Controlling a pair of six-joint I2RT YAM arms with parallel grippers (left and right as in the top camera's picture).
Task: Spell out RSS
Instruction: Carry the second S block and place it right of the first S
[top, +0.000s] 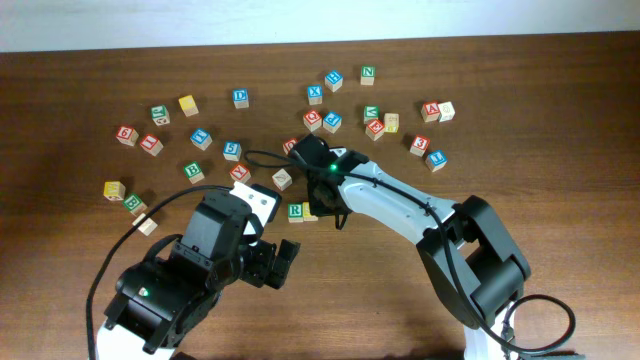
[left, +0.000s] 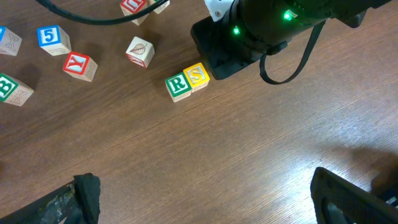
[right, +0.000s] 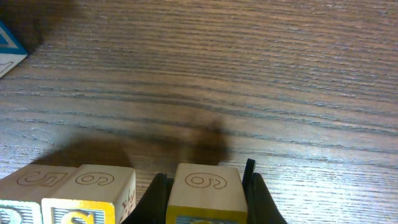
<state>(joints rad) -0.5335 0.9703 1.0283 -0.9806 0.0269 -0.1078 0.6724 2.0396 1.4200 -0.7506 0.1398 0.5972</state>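
Note:
The cube with a green R (top: 295, 211) sits on the table with a yellow S cube (top: 310, 214) touching its right side; both also show in the left wrist view, R (left: 177, 85) and S (left: 197, 74). My right gripper (top: 322, 200) is just right of them, shut on a second yellow-faced cube (right: 208, 199), held low beside the first S cube (right: 87, 193). In the right wrist view the jaws (right: 204, 182) clamp both sides of the held cube. This cube is hidden in the overhead view. My left gripper (top: 275, 262) is open and empty (left: 211, 208), in front of the row.
Several other letter cubes lie scattered across the back and left of the table, such as a leaf cube (top: 282, 179) and a blue 5 cube (top: 232, 150). A blue cube (right: 9, 46) lies beyond the row. A black cable loops behind the right gripper.

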